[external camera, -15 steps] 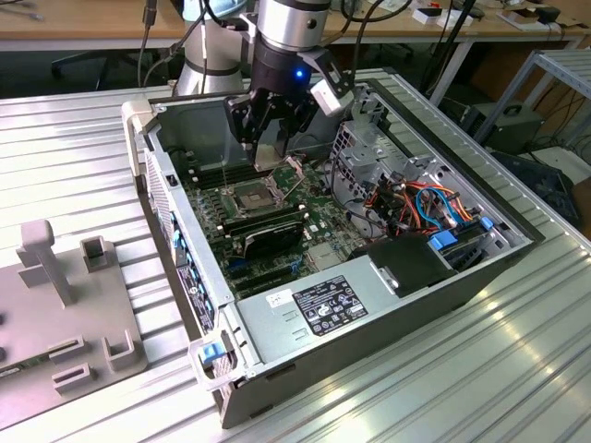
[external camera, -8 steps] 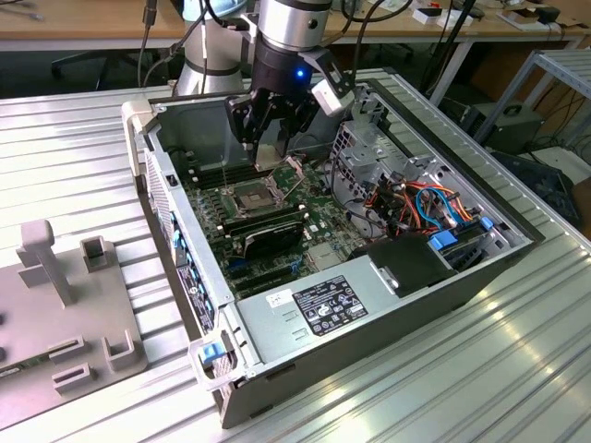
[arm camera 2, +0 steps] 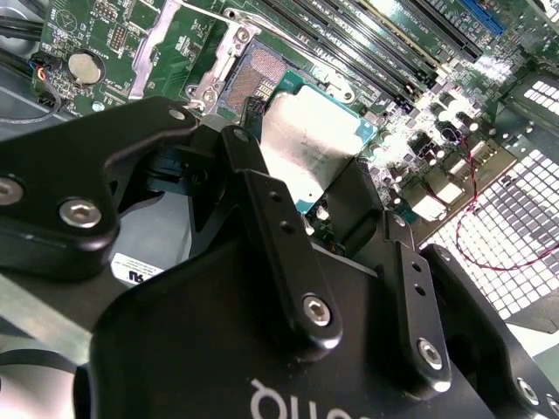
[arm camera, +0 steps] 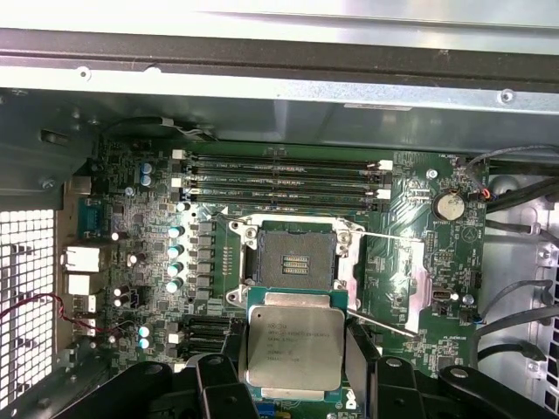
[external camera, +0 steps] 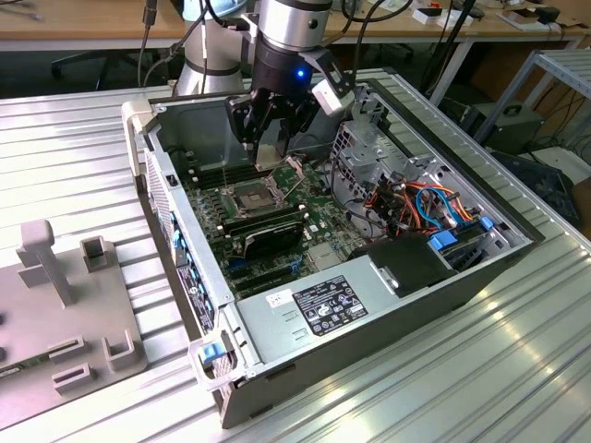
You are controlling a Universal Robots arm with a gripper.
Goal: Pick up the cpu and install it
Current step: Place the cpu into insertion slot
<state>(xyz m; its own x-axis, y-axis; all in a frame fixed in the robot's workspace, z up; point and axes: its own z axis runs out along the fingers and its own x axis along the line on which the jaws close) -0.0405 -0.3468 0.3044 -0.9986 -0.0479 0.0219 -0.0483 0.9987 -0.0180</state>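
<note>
Now my pincer (arm camera: 295, 371) grips the cpu (arm camera: 293, 345) by its edges, poised above the motherboard (arm camera: 410, 188) just beside the open socket (arm camera: 293, 260). Any tilt or offset coming down could, I judge, bend the socket's pins.

dull silver metal cpu (arm camera: 293, 345), matt black hand (arm camera: 295, 353); ribbed bare-metal table (external camera: 517, 351)

The arm (external camera: 292, 28) reaches straight down with the wrist vertical. The gripper (external camera: 271, 148) hangs low, and its two black fingers (arm camera 2: 262, 205) press on opposite edges of the cpu (arm camera: 293, 342)
</note>
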